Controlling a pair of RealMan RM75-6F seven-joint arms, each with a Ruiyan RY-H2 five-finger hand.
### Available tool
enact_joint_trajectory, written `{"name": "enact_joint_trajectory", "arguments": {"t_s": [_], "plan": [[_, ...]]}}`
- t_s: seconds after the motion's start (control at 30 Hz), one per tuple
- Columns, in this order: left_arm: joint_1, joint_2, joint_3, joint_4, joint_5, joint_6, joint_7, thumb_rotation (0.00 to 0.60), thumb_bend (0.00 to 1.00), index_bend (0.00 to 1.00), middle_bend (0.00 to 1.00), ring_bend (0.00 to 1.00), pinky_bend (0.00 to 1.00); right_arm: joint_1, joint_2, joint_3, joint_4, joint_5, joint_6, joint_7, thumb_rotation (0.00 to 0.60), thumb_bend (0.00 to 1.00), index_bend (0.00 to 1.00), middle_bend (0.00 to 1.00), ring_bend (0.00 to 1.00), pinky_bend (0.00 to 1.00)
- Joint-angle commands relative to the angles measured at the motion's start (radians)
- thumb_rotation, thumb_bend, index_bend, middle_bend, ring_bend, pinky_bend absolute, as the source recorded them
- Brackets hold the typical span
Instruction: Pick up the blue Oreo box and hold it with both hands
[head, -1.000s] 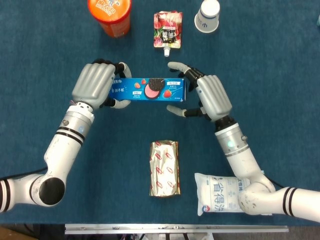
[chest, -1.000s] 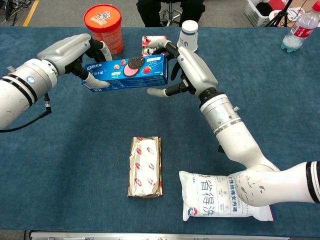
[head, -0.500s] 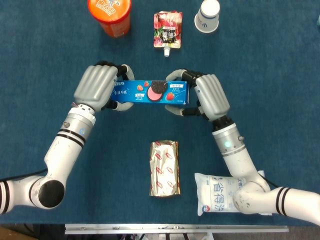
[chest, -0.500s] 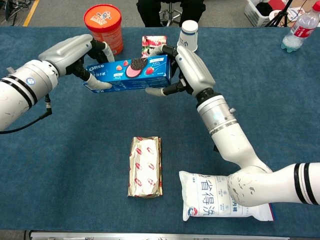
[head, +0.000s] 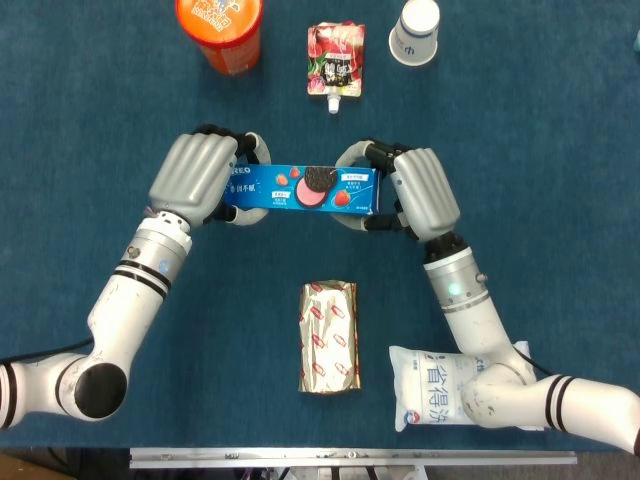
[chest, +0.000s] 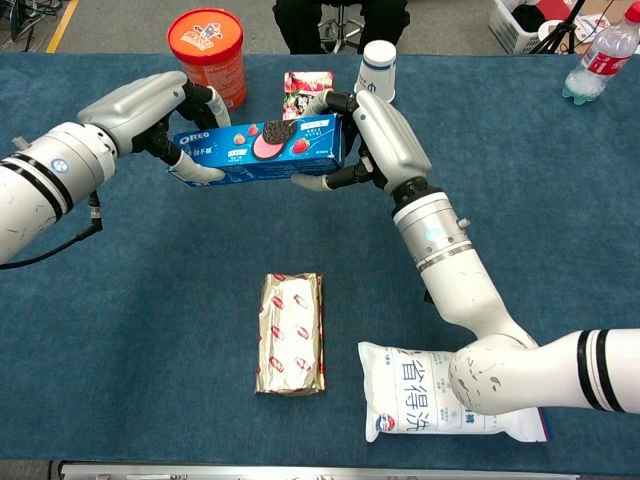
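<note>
Holding the blue Oreo box (head: 303, 190) up off the worktop (head: 560, 150), one hand on each end.
Head view: left hand (head: 195, 180) grips the box's left end, right hand (head: 420, 190) grips the right end, with a gold foil packet (head: 329, 338) lying below. Chest view: same box (chest: 262, 148) sits level between left hand (chest: 150, 105) and right hand (chest: 380, 130), orange tub (chest: 207, 52) behind it.

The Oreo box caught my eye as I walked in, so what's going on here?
The robot holds the blue Oreo box above the table, left hand gripping one end and right hand gripping the other. A gold packet and a white bag lie nearer the robot; an orange tub, a pouch and a paper cup sit beyond.
</note>
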Motion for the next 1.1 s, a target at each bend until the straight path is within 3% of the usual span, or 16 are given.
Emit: {"name": "enact_joint_trajectory", "arguments": {"t_s": [0.03,0.4,0.8,1.1], "plan": [[0.000,0.003,0.003,-0.002,0.005,-0.003,-0.004,0.600,0.18,0.56,0.63,0.34,0.25,0.000,-0.003,0.001,0.005,-0.001,0.005,0.002,0.600,0.10,0.60,0.66,0.70,0.59],[0.005,0.014,0.012,-0.004,0.036,-0.012,-0.026,0.600,0.18,0.51,0.53,0.34,0.25,-0.001,-0.006,0.003,0.012,-0.001,0.013,0.007,0.600,0.18,0.64,0.68,0.72,0.62],[0.007,0.021,0.014,0.004,0.029,-0.014,-0.030,0.600,0.18,0.37,0.25,0.33,0.25,-0.002,-0.006,0.005,0.013,0.002,0.016,0.007,0.600,0.19,0.64,0.69,0.73,0.62],[0.005,0.038,0.014,-0.008,0.000,-0.020,-0.021,0.600,0.12,0.29,0.14,0.21,0.25,-0.007,-0.004,0.002,0.013,0.001,0.021,0.008,0.600,0.20,0.65,0.69,0.73,0.62]]}}
